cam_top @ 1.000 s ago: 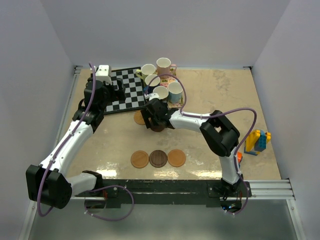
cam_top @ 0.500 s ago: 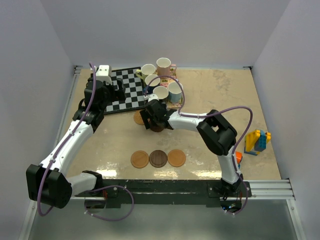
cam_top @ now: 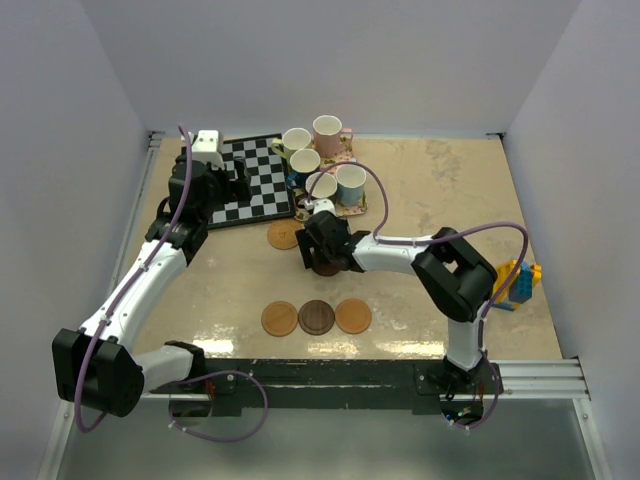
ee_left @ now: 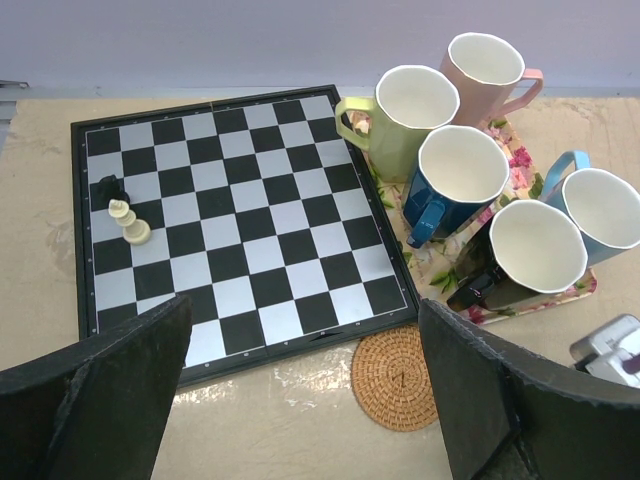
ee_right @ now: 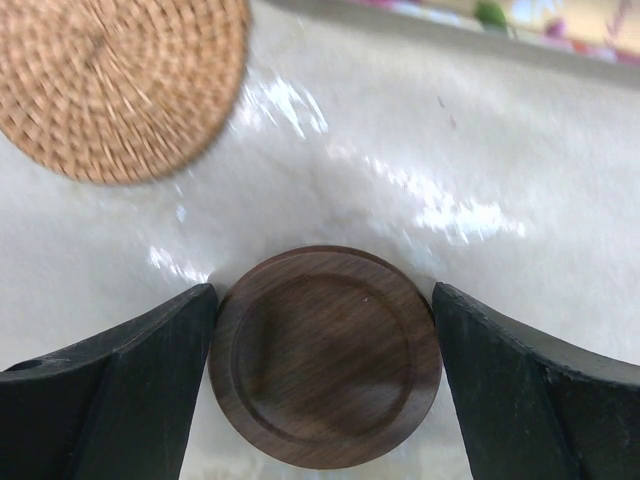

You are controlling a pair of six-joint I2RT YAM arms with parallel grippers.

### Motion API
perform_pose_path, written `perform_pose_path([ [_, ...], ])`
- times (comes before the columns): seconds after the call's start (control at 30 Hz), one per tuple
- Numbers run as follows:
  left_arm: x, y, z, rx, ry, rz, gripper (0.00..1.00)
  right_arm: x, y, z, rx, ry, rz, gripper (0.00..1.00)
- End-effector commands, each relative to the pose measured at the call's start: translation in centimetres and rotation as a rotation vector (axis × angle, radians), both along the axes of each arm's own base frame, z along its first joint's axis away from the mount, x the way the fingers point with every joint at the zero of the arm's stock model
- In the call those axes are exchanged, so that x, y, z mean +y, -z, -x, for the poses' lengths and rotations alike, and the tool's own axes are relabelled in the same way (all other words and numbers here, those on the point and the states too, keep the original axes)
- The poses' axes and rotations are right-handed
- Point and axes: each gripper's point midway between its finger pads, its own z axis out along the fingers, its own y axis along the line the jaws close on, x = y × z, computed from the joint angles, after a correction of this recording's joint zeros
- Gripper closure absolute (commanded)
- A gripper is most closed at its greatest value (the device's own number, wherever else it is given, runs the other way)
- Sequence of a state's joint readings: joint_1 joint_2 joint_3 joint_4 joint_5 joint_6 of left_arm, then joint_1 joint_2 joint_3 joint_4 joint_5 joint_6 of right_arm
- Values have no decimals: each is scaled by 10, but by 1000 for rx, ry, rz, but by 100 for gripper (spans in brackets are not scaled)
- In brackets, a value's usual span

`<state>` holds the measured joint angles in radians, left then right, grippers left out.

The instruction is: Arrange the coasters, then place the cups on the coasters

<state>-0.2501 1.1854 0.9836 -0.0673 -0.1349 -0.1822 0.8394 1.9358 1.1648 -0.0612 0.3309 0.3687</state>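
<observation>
Between the right gripper's [ee_right: 323,300] spread jaws lay a dark coaster [ee_right: 325,360], three coasters [cam_top: 316,317] lined up behind, all cups [ee_left: 462,170] unplaced ahead.

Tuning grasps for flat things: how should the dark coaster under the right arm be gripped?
Pinch the dark coaster across its rim, at a slant from above: it lies flat on the table, too thin to approach sideways. The right gripper has open jaws flanking it.

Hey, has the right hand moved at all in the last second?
Yes. The right hand has slid nearer the row of three coasters, away from the floral tray.
</observation>
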Motion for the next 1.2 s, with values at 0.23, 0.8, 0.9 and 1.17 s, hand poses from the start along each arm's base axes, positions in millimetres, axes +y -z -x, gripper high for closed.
perform_pose_path([
  [0.23,-5,-14,-3,-53,14,21,0,-40,9,56,95,54,51,11],
  [0.8,-3,-12,-3,-51,6,14,0,-17,-59,55,21,82,-25,1],
  [0.9,-2,-11,-3,-49,-1,8,0,-11,-80,47,-20,87,-49,1],
  [1.17,-2,-10,-4,-46,-2,5,0,-17,-92,20,-60,115,-79,6],
])
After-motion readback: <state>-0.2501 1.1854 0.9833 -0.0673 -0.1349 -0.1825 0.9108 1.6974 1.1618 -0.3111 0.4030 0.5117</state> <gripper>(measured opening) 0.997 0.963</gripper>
